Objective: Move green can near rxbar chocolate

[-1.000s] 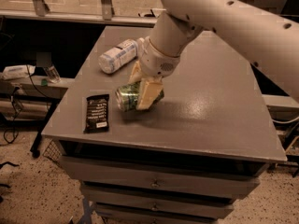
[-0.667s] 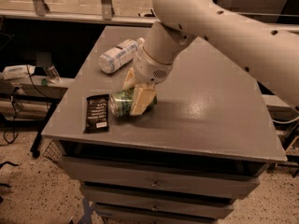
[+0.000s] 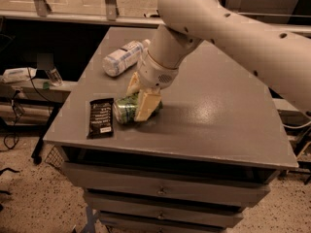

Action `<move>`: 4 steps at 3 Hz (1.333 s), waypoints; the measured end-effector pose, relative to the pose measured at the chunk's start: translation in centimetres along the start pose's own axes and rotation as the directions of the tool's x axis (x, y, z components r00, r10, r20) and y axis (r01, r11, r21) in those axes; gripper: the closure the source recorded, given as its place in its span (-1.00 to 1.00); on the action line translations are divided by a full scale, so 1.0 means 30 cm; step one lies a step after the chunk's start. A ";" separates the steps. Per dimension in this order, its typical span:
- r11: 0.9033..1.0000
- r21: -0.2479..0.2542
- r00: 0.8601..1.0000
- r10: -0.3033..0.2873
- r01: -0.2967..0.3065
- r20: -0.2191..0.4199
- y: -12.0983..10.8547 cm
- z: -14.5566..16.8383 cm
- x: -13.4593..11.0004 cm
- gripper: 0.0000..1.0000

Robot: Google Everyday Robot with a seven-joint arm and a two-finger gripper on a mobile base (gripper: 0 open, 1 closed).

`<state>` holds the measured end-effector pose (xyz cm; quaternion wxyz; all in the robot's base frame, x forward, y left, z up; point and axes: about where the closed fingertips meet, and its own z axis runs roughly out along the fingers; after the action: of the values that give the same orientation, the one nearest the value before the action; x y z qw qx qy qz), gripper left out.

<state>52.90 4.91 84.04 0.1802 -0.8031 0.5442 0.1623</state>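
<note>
You've got one green can (image 3: 124, 110), one rxbar chocolate (image 3: 101, 117) and one clear plastic bottle (image 3: 121, 58): three loose items, all on one table (image 3: 218, 115). One arm (image 3: 233, 33), one gripper (image 3: 138, 102). It sits low at the can, near the table's front-left, with its two fingers opening around the can, one on each side.

grey table (image 3: 218, 120), rxbar chocolate (image 3: 101, 117), green can (image 3: 124, 110) in opening tool (image 3: 136, 104), bottle (image 3: 121, 58)

Likely a lab or workshop: beneath the gripper (image 3: 140, 100), which is opening around the green can (image 3: 124, 110), stands a grey drawer cabinet (image 3: 218, 130); cables (image 3: 9, 139) trail over speckled floor (image 3: 34, 203) lower down, off to one side.
</note>
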 end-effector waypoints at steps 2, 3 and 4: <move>1.000 -0.004 1.000 -0.003 0.003 0.000 0.001 0.008 -0.005 -0.28; 1.000 -0.005 1.000 -0.005 0.005 0.000 0.002 0.012 -0.007 -0.74; 1.000 -0.007 1.000 -0.006 0.006 0.001 0.002 0.015 -0.010 -1.00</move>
<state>52.71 5.33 83.76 0.1780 -0.8053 0.5412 0.1639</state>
